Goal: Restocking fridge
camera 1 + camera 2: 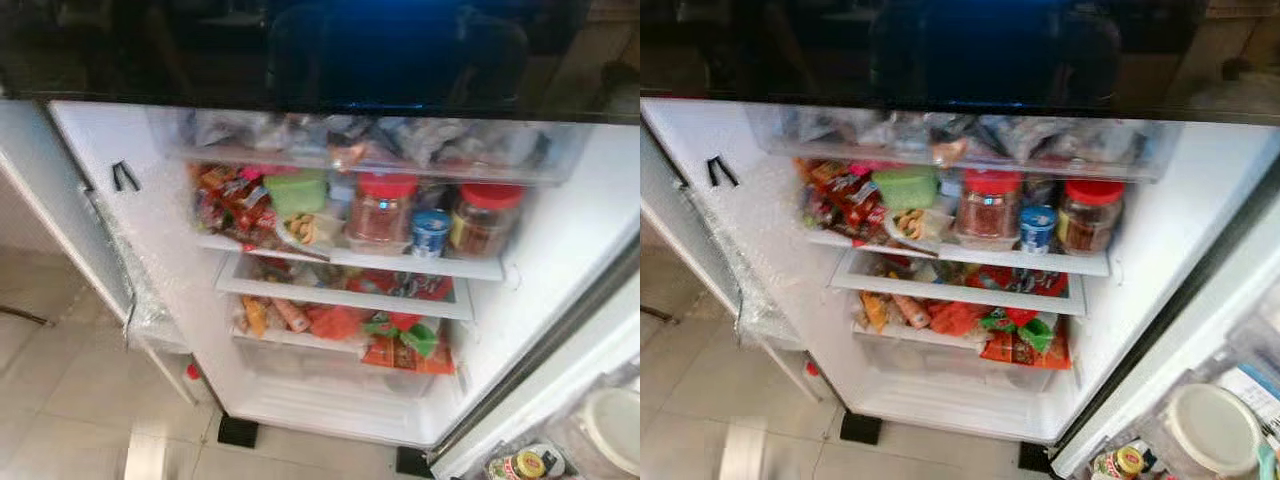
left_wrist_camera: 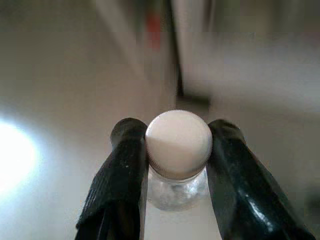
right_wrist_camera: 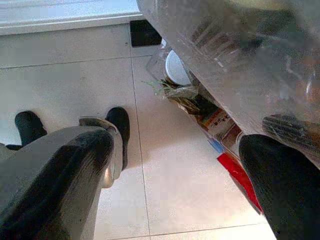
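Observation:
The fridge (image 1: pixel 150 250) stands open before me, its shelves packed with food. Two red-lidded jars (image 1: pixel 381 208) and a small blue tub (image 1: pixel 430 232) sit on the upper shelf (image 1: pixel 420 264), beside a green box (image 1: pixel 296 190) and snack packets (image 1: pixel 232 205). More packets (image 1: pixel 400 340) lie on the lower shelves. In the left wrist view, my left gripper (image 2: pixel 177 150) is shut on the neck of a clear bottle with a white cap (image 2: pixel 178 137). My right gripper (image 3: pixel 175 190) is open over the tiled floor, with nothing between its fingers.
The fridge door (image 1: pixel 1200 340) swings out at the right, its pocket holding a white-lidded tub (image 1: pixel 1213 428) and a small jar (image 1: pixel 1120 462). A clear drawer (image 1: pixel 330 375) sits at the fridge bottom. Tiled floor (image 1: pixel 70 380) lies left. Dark feet (image 3: pixel 120 125) stand below the right gripper.

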